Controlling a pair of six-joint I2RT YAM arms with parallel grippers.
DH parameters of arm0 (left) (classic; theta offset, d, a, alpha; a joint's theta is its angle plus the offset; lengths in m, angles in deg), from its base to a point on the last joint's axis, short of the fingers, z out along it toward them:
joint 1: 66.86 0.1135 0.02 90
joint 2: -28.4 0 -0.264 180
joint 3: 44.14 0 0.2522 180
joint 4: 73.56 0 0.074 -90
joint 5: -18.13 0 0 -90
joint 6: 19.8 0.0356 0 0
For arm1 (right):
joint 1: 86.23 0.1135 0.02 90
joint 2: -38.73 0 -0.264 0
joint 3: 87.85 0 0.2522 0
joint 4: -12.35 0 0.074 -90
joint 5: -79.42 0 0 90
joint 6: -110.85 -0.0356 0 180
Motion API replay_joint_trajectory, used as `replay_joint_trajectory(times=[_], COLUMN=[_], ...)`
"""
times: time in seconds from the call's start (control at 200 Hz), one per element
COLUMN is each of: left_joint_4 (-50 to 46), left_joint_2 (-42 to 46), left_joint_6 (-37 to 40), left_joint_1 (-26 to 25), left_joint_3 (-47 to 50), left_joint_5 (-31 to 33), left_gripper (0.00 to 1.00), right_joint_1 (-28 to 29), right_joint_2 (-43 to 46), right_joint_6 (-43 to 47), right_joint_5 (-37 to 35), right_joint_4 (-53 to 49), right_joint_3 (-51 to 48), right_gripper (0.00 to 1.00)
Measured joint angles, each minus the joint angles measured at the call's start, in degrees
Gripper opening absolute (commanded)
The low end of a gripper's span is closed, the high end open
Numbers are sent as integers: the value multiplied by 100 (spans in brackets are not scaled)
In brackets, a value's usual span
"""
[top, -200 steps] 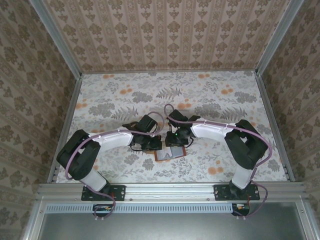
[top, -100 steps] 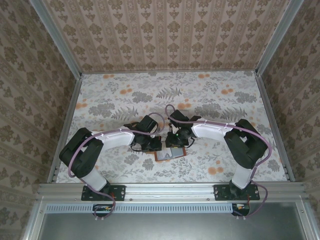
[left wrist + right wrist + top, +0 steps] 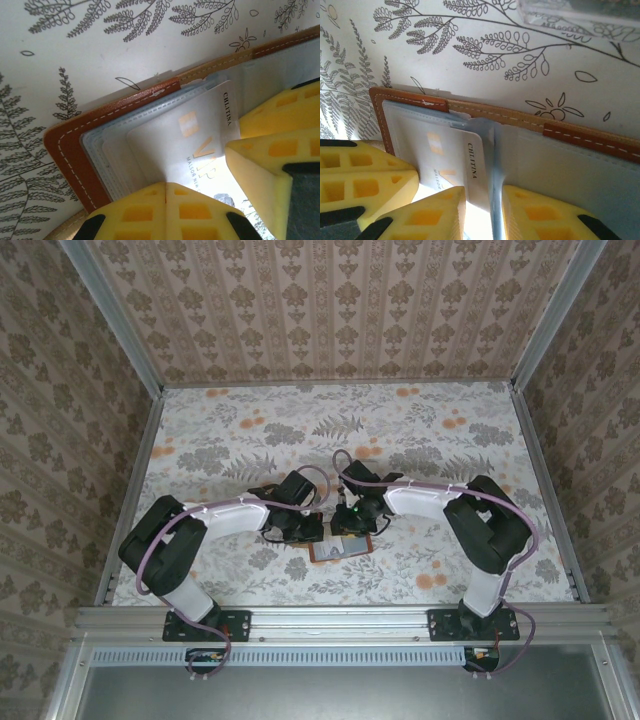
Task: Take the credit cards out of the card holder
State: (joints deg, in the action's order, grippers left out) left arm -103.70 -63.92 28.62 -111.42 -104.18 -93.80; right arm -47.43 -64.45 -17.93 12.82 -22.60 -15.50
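Observation:
The card holder (image 3: 340, 549) lies open on the table, brown leather (image 3: 65, 150) outside and grey-blue lining (image 3: 580, 165) inside. A pale credit card (image 3: 190, 145) with gold VIP lettering sticks partly out of its left slots. My left gripper (image 3: 166, 186) is shut with nothing between its fingers, tips pressed down on the holder's left half over the card. My right gripper (image 3: 482, 200) is partly open around the card's free edge (image 3: 475, 165), together with the lining fold at the spine. In the top view both grippers (image 3: 305, 530) (image 3: 352, 528) meet over the holder.
A clear plastic tray (image 3: 570, 12) lies just beyond the holder. The floral table cloth (image 3: 430, 440) stretches to the patterned walls at the back and sides. The two grippers' yellow fingers (image 3: 265, 165) stand almost touching each other.
Both arms' elbows have shifted slightly. The grippers and the card holder stay where they were.

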Motion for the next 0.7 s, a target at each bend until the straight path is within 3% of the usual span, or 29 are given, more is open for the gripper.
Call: replay_joint_trajectory(times=[0.7], left_joint_4=[-15], left_joint_2=[0], left_joint_6=[4], left_joint_1=[0], left_joint_3=[0], left_joint_5=[9], left_gripper=[4], right_joint_1=[-293], right_joint_2=[195], right_joint_6=[-385], right_joint_5=[837], right_joint_4=[920], right_joint_3=[-551], right_gripper=[13])
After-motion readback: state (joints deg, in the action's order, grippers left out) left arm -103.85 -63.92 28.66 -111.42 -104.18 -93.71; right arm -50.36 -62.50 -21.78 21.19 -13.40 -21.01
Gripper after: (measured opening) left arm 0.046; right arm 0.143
